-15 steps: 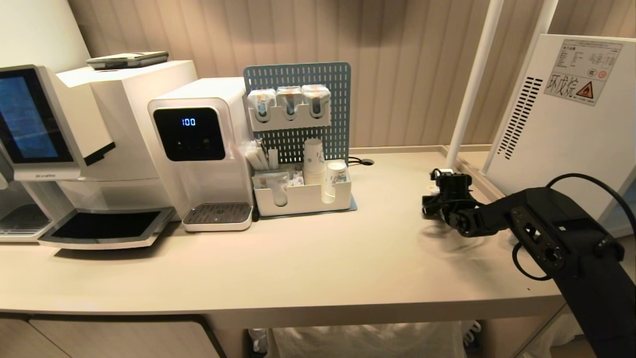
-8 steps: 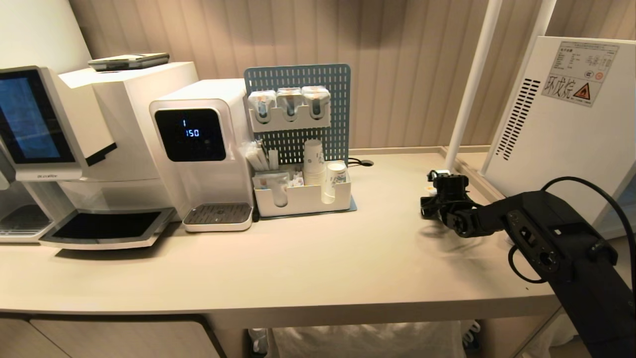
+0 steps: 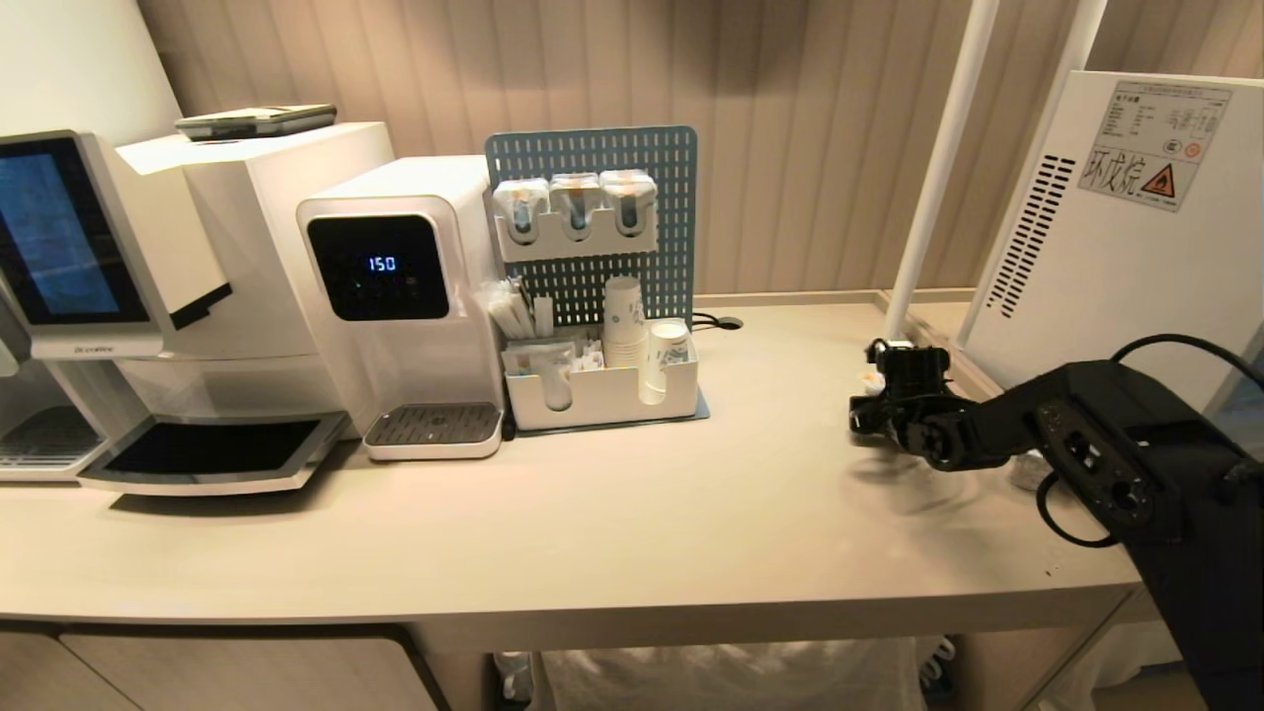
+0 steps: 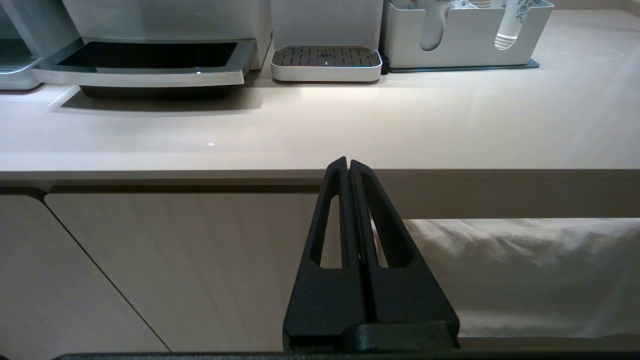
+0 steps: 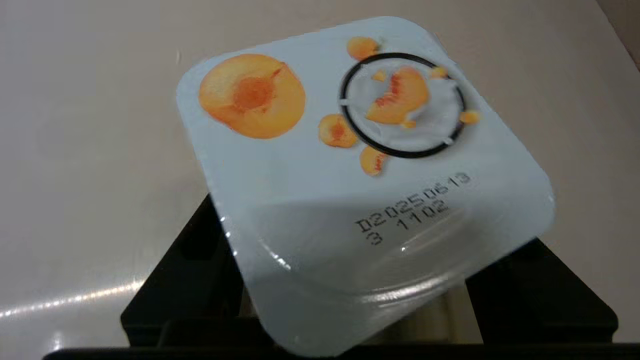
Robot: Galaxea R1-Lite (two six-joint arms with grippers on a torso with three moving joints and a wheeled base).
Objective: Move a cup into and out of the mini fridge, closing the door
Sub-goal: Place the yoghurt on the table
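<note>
The cup is a small tub under a white foil lid printed with peaches. It sits between the fingers of my right gripper, low over the counter beside the mini fridge. The lid hides the fingertips. A strip of counter shows between the tub's wall and one finger, so the jaws stand loose around it. In the head view only a bit of the cup peeks past the right gripper. The door shows only as a pale strip behind my arm. My left gripper is shut and empty, parked below the counter's front edge.
A white pole rises just behind the right gripper. A caddy of paper cups on a blue pegboard, a water dispenser and a coffee machine line the back left. A cabinet front and white cloth lie under the counter.
My right arm has edged to the right, toward the fridge, with the gripper staying at the cup. The dispenser's display went from 100 to 150.
</note>
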